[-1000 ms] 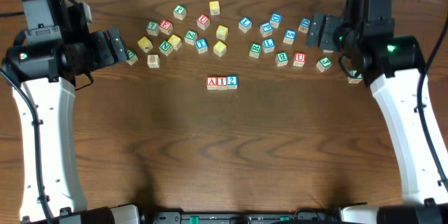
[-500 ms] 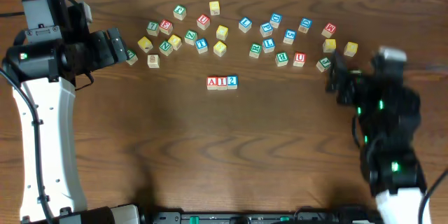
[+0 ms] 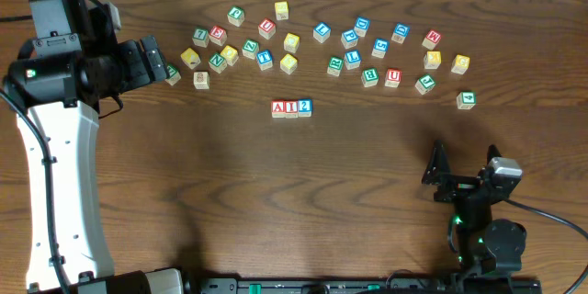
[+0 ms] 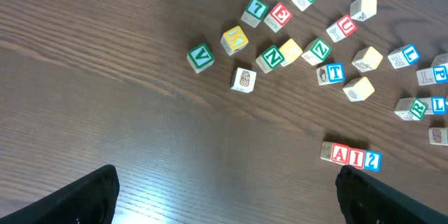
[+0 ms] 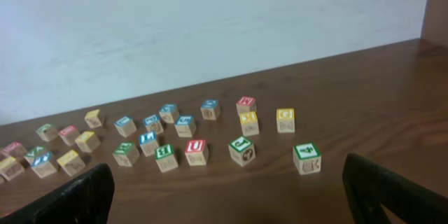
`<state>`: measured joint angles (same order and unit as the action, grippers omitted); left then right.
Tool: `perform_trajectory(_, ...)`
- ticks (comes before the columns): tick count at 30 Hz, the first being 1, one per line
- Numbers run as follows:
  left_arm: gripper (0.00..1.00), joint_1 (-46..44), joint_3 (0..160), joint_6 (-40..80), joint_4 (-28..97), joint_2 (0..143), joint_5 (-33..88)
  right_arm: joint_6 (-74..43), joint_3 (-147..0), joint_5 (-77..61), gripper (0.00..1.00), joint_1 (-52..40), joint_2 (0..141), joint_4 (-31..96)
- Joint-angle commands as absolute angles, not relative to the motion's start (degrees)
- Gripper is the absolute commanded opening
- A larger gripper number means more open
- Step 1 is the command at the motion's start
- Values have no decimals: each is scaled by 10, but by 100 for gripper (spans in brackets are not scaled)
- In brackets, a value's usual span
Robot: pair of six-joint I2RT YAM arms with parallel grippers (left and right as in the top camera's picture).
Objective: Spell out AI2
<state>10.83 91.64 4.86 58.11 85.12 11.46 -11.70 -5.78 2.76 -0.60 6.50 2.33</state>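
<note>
Three pale cubes stand touching in a row at the table's middle: the red A (image 3: 278,107), the red I (image 3: 291,107) and the blue 2 (image 3: 304,107). The left wrist view has them at lower right, reading A (image 4: 341,155), I (image 4: 356,157), 2 (image 4: 372,159). My left gripper (image 3: 163,62) (image 4: 225,199) hovers open at the far left, well away from the row, holding nothing. My right gripper (image 3: 464,165) (image 5: 227,199) is open and empty near the front right edge, facing the back of the table. The row is out of the right wrist view.
Several loose letter cubes lie scattered along the back of the table, from a green one (image 3: 172,74) near my left fingers to a green "4" cube (image 3: 466,99) (image 5: 306,158) at the right. A pale wall (image 5: 210,28) rises behind the table.
My right arm has pulled back from the back right cubes to the front right edge and folded low. The left arm and the A-I-2 row have not moved.
</note>
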Motion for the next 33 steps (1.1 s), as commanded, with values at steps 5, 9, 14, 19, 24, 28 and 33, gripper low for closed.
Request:
perform_trajectory(5,98,109,921,50,582,856,113,-133,-6,26,99,-2,14,20)
perform_trajectory(9,98,109,921,50,582,856,113,-131,-3,22,99,-3,3,41)
perform_trajectory(14,98,109,921,50,582,856,113,-100,-3,9,99,-4,3,43)
perform_trajectory(19,98,109,921,50,582,856,113,-100,-3,9,99,-4,3,42)
perform_trajectory(24,97,109,921,50,582,856,113,-100,-3,9,99,-4,3,42)
perform_trajectory(28,98,109,921,50,582,856,113,-100,-3,9,99,-4,3,42)
perform_trajectory(33,98,109,921,50,582,856,113,-100,-3,9,99,-4,3,42)
